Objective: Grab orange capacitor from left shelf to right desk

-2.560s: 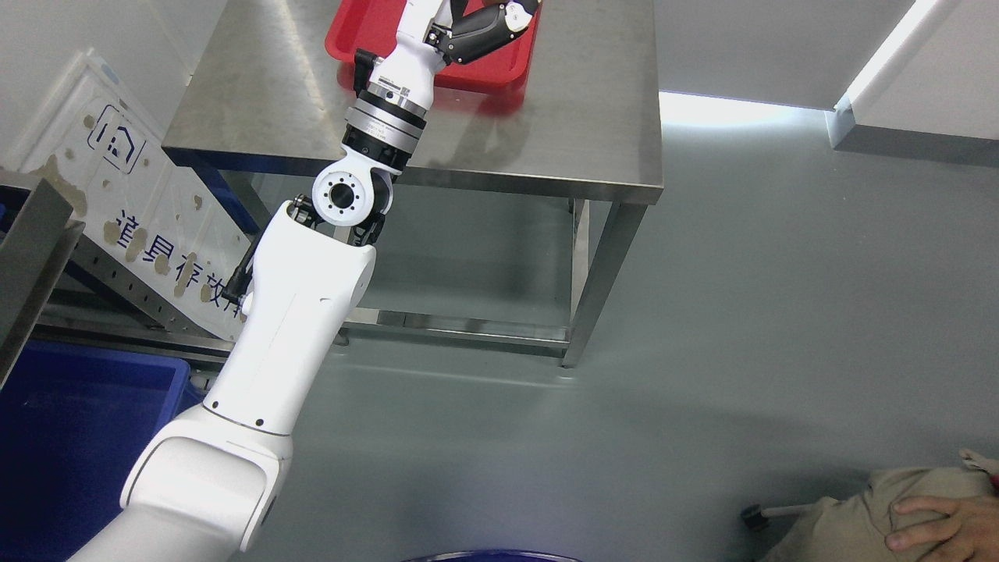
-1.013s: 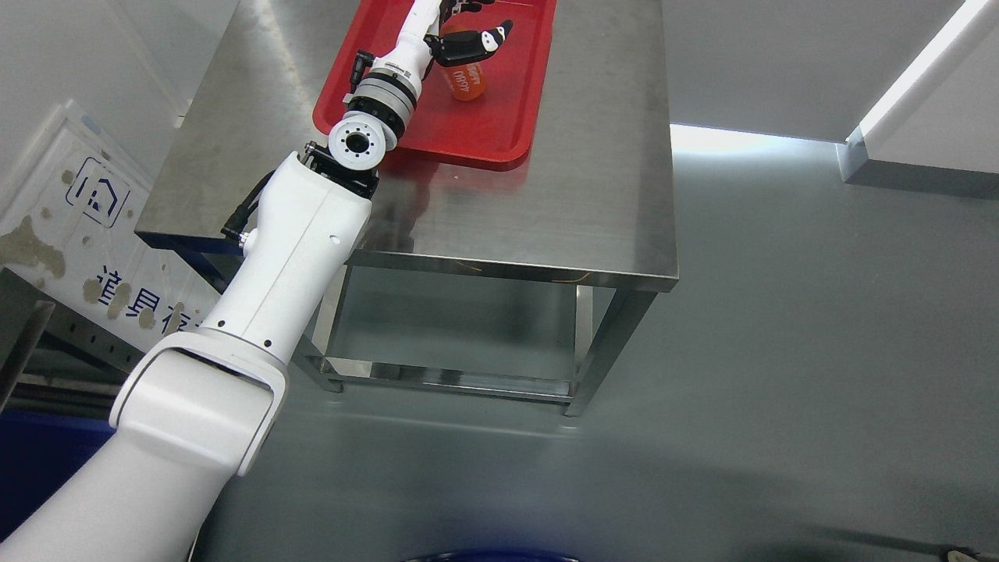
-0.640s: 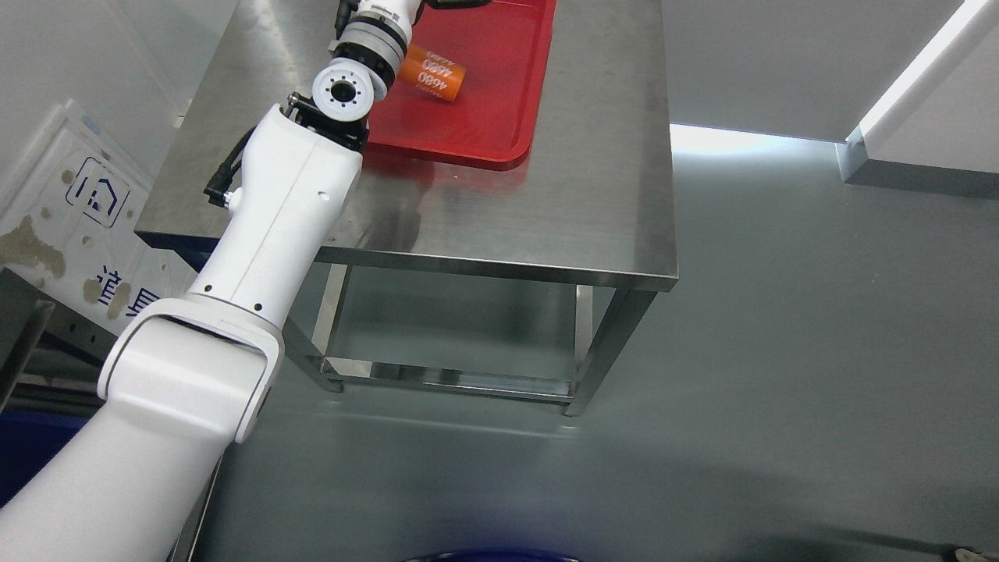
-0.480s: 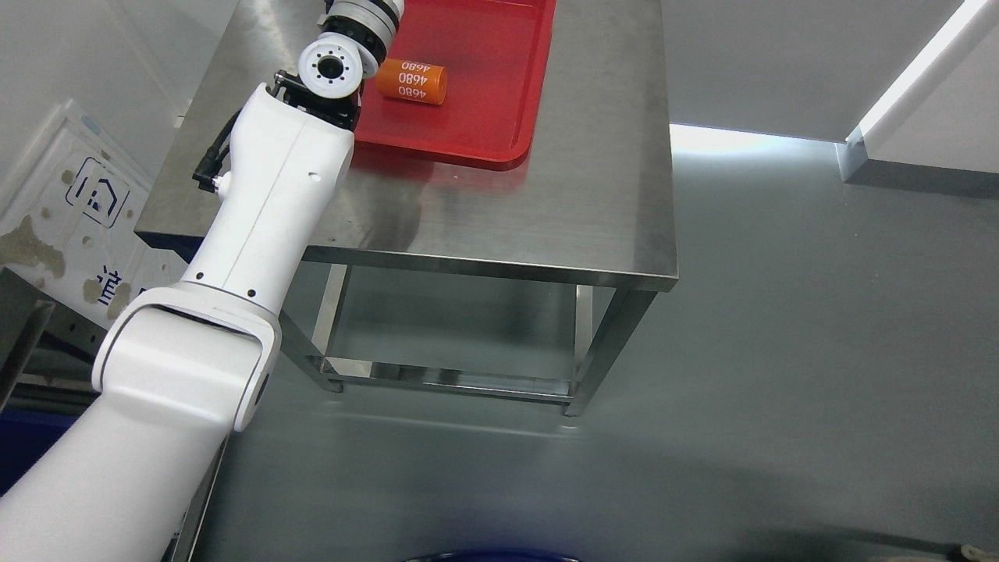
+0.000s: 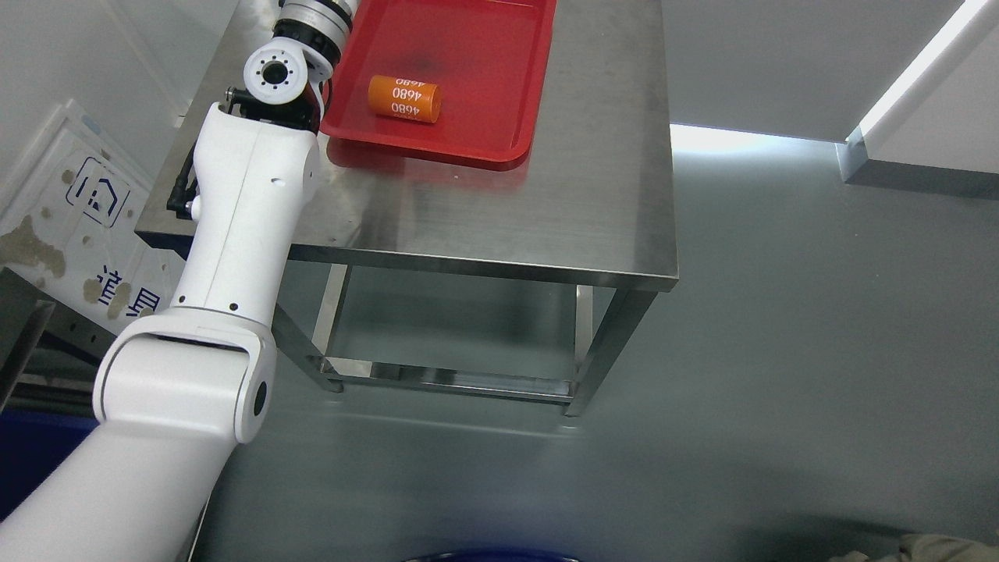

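Observation:
An orange capacitor [image 5: 404,98] with white "4680" print lies on its side in a red tray [image 5: 492,117] on a steel desk [image 5: 515,211]. My left arm [image 5: 242,203] rises from the lower left along the tray's left edge. Its wrist [image 5: 308,16] leaves the frame at the top, so the hand is out of view. Nothing touches the capacitor.
The desk's front edge and legs [image 5: 593,351] stand over a grey floor. A white sign panel [image 5: 86,226] leans at the left. A blue bin [image 5: 31,460] shows at the lower left. A bit of a person's clothing [image 5: 929,546] shows at the bottom right corner.
The capacitor was let go and now lies on its side in the tray. My left arm swung left, taking the hand out of the frame. The camera tilted earlier.

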### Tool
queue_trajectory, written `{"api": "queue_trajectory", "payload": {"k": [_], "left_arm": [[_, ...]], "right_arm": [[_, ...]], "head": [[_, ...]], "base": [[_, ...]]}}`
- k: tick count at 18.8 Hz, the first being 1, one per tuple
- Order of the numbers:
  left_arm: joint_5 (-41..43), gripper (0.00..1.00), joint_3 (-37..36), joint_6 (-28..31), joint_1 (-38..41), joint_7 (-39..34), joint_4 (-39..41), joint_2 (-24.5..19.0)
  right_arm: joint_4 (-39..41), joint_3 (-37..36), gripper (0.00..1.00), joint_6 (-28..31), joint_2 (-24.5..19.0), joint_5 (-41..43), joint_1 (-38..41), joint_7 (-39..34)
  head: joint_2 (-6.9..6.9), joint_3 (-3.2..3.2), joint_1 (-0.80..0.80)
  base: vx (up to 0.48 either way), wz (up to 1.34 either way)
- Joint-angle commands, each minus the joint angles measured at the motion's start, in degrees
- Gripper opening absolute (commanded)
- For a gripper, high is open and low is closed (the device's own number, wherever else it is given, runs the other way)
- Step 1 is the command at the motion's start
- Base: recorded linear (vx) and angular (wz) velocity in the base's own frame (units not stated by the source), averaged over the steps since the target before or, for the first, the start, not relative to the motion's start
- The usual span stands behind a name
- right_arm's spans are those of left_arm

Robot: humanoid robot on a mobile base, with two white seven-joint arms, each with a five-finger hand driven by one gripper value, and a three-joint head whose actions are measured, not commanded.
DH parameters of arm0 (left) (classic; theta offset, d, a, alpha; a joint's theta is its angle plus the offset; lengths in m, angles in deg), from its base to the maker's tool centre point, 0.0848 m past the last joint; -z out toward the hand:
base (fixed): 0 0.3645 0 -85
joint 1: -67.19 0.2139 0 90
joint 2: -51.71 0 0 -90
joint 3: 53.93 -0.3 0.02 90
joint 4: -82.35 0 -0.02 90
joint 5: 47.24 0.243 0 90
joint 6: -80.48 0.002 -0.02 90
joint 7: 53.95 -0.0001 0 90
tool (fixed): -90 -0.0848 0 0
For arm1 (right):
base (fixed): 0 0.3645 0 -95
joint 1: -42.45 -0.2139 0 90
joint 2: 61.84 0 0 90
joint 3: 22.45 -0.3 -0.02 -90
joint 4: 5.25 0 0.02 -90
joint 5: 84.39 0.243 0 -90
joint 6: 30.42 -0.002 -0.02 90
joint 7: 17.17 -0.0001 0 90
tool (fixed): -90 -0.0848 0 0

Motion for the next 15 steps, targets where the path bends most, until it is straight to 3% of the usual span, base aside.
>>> {"api": "queue_trajectory", "payload": {"k": [1, 4, 8, 15], "left_arm": [[0.07, 1.00, 7.84, 0.68, 10.78, 1.19, 17.42, -1.30], [0.07, 1.00, 5.55, 2.78, 17.82, 1.98, 26.84, -5.53], [0.07, 1.00, 5.37, 7.35, 24.23, 1.98, 35.19, -5.80], [0.07, 1.00, 5.45, 8.32, 25.93, 1.55, 37.14, -4.93]], "right_arm": [[1.32, -0.70, 1.00, 0.01, 1.00, 0.00, 1.93, -0.02], [1.32, -0.62, 1.00, 0.01, 1.00, 0.00, 1.93, -0.02], [1.32, -0.70, 1.00, 0.01, 1.00, 0.00, 1.93, -0.02], [1.32, -0.70, 1.00, 0.01, 1.00, 0.00, 1.93, -0.02]], "head": [[0.00, 0.00, 0.00], [0.00, 0.00, 0.00], [0.00, 0.00, 0.00], [0.00, 0.00, 0.00]], "base": [[0.000, 0.00], [0.000, 0.00], [0.000, 0.00], [0.000, 0.00]]}}
